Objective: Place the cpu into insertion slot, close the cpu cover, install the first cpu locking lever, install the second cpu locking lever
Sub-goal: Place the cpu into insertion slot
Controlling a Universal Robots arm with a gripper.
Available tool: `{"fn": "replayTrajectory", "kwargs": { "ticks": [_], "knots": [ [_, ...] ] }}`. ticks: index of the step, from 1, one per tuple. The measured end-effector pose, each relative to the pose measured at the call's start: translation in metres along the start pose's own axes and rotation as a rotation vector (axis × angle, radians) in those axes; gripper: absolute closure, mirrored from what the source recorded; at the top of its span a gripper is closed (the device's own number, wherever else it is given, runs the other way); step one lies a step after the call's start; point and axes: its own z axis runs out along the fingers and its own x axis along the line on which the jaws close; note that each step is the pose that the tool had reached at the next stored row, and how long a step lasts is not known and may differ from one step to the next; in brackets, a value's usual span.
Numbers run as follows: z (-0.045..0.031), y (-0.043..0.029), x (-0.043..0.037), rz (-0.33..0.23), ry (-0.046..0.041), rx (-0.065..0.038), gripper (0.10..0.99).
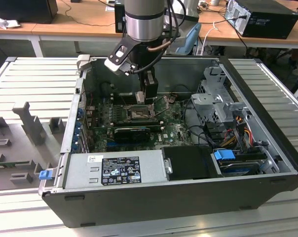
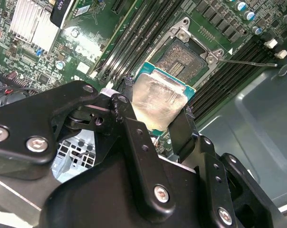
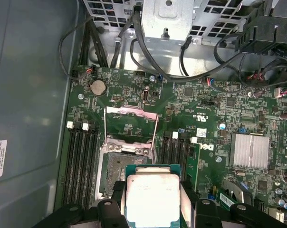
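Note:
My gripper (image 1: 146, 97) hangs inside the open computer case, just above the insertion slot (image 1: 139, 113). It is shut on the cpu (image 2: 158, 101), a pale silver square on a green base, with a black finger on each of two opposite edges. The cpu (image 3: 153, 197) hovers beside and above the insertion slot (image 3: 120, 167), apart from it. The dark socket (image 2: 187, 56) lies bare inside its silver rim. The cpu cover (image 3: 131, 111) stands flipped up at the socket's right side. A thin metal locking lever (image 2: 250, 61) sticks out sideways from the socket's corner.
Long black memory slots (image 3: 81, 161) flank the socket on both sides. A finned heat sink (image 3: 249, 150) sits on the board. The drive cage (image 1: 215, 101) with cables fills the exterior view's right, and the power supply (image 1: 114, 170) runs along the near wall.

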Motion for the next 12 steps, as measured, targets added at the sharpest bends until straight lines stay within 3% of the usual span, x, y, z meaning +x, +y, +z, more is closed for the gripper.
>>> {"fn": "replayTrajectory", "kwargs": {
  "ticks": [6, 12],
  "knots": [
    [0.0043, -0.0004, -0.0001, 0.017, -0.0015, 0.000, 0.545],
    [0.0086, -0.0008, -0.0002, 0.099, -0.0084, -0.002, 0.545]
  ]
}}
